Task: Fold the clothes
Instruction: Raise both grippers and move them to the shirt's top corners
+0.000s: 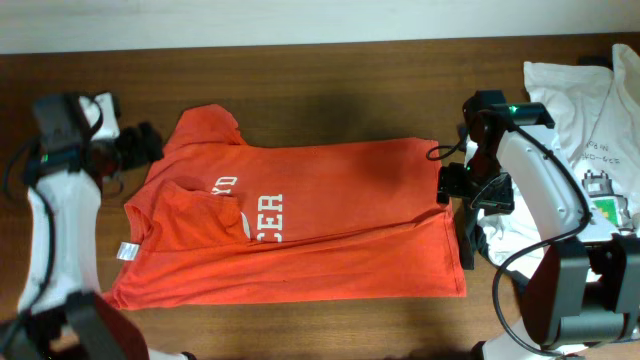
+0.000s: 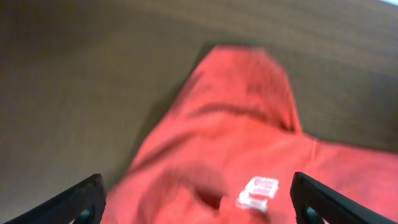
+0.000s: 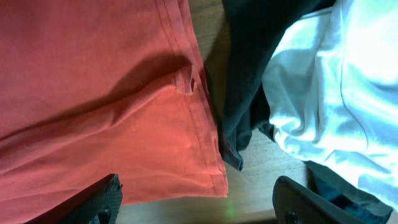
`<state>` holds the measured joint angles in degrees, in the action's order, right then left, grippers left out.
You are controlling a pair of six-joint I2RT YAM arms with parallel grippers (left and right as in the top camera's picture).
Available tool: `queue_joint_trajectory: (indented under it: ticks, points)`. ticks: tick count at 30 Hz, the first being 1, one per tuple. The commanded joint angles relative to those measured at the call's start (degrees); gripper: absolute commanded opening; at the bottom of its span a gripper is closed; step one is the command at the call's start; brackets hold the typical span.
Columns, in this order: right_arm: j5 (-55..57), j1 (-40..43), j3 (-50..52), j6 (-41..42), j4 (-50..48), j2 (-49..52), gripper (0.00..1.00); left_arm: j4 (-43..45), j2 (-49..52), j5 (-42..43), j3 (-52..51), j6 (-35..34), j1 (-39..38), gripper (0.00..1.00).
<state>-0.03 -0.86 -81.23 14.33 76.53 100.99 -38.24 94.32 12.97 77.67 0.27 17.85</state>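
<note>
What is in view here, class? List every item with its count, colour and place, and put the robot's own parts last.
orange-red T-shirt: one, orange-red with white lettering, spread flat mid-table
label: one, white, at the orange-red T-shirt's left end
white T-shirt: one, white with a green graphic, crumpled at the table's right end
dark garment: one showing, dark, between the two T-shirts
table: one, brown wood, under everything
left arm: one, white and black, left edge
right arm: one, white and black, right side
left end effector: one, black, open over the sleeve end
right end effector: one, black, open over the hem
</note>
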Motion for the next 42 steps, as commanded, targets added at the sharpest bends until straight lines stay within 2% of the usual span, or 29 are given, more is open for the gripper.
queue_joint_trajectory:
  ticks: [1,4,7,10,15,17,18,19,21,23,26,28,31,34,36,38,39,40,42]
  points:
    - [-0.4,0.1,-0.9,-0.6,0.2,-0.6,0.82,0.6,13.6,3.7,10.7,6.1,-2.3,0.96]
    - [-0.4,0.1,-0.9,-0.5,0.2,-0.6,0.82,3.8,25.3,5.1,18.0,7.2,-3.2,0.95]
    - [-0.8,0.1,-0.8,-0.5,0.2,-0.6,0.82,10.0,32.9,5.3,19.2,7.2,-3.2,0.91]
    - [-1.3,0.1,-0.8,-0.5,0.2,-0.6,0.81,15.5,37.4,5.7,19.2,7.1,-3.3,0.89]
    - [-1.9,0.1,-0.8,-0.5,0.2,-0.6,0.82,18.1,41.1,8.7,19.2,7.2,-5.9,0.89]
    - [-1.9,0.1,-0.8,-0.5,-0.5,-0.6,0.82,17.7,41.1,8.7,19.2,7.1,-7.1,0.77]
    - [-1.9,0.1,-0.8,-0.5,-0.8,-0.5,0.82,17.1,41.1,8.7,19.1,7.1,-7.6,0.67]
    - [-1.9,0.1,-0.8,-0.5,-1.1,-0.5,0.82,16.7,41.1,8.7,19.1,7.1,-7.7,0.53]
    - [-1.9,0.1,-0.8,-0.5,-1.9,-0.5,0.87,15.8,41.1,8.7,19.1,7.1,-7.2,0.11]
    - [-1.9,0.1,-0.7,-0.5,-4.6,-0.2,0.92,14.6,41.0,8.7,19.1,7.1,-6.7,0.00]
    - [-2.4,0.1,-0.7,-3.7,-10.3,0.6,0.93,10.2,38.1,8.7,19.1,7.1,-6.2,0.01]
    - [-3.3,0.1,-0.7,-6.6,-19.2,4.0,0.93,6.2,31.7,8.7,19.1,6.5,-6.0,0.00]
    - [-7.5,0.1,-0.7,-6.6,-32.3,8.3,0.94,2.4,24.3,8.7,19.1,6.5,-6.0,0.01]
    - [-8.4,0.1,-0.7,-6.3,-44.4,15.0,0.93,-6.7,23.2,7.4,19.1,6.5,-6.0,0.00]
    - [-8.4,0.1,-0.7,-6.3,-49.0,19.4,0.93,-12.1,23.2,3.5,19.1,5.2,-6.0,0.01]
    - [-8.4,0.1,-0.7,-4.6,-51.6,22.4,0.92,-13.7,23.2,3.6,19.1,5.2,-6.0,0.01]
    - [-8.4,0.1,-0.7,-4.1,-52.5,23.0,0.88,-13.9,23.2,3.5,19.1,5.2,-6.0,0.01]
    - [-8.3,0.1,-0.7,-3.0,-53.2,23.3,0.75,-14.2,23.2,3.5,19.1,5.2,-6.0,0.00]
    - [-8.3,0.1,-0.7,-2.9,-52.3,23.3,0.34,-14.6,23.2,3.5,19.1,5.2,-6.0,0.00]
